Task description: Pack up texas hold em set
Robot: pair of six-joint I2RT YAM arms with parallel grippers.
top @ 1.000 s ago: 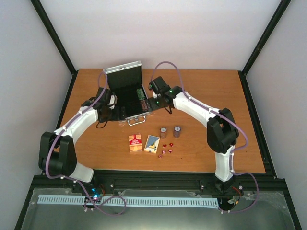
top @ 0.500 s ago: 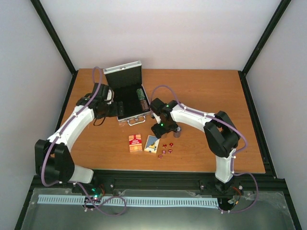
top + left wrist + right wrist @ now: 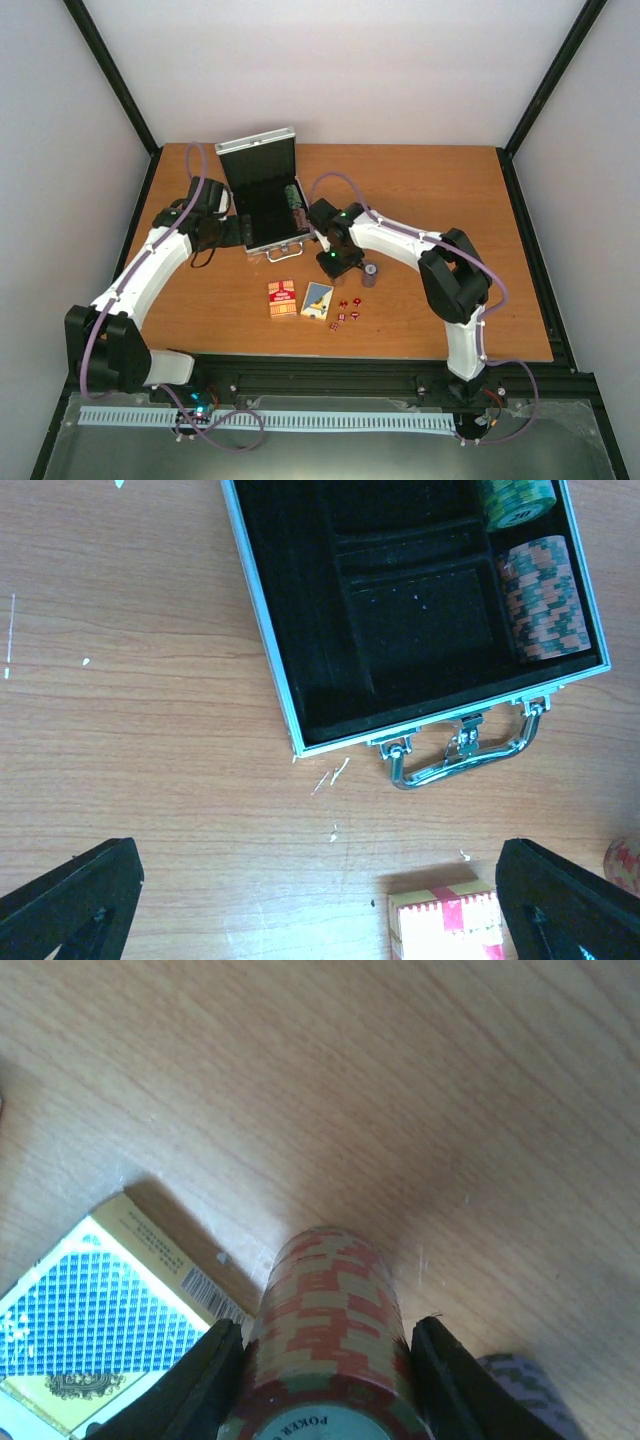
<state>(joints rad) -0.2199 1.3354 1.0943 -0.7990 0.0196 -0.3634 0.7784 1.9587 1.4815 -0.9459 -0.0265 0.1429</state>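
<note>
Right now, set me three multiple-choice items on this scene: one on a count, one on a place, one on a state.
1. How many chip stacks lie in the open aluminium case?
A. none
B. two
C. four

2. Where is the red card deck?
A. on the table, beside the blue-yellow deck
B. in the case
C. at the table's far right corner

3. How is the left gripper?
A. shut on the case handle
B. shut on a deck
C. open, holding nothing

Answers: B, the left wrist view shows a green stack and an orange one in one compartment. A, the top view shows both decks side by side in front of the case. C, its fingers stand wide apart over bare wood.
</note>
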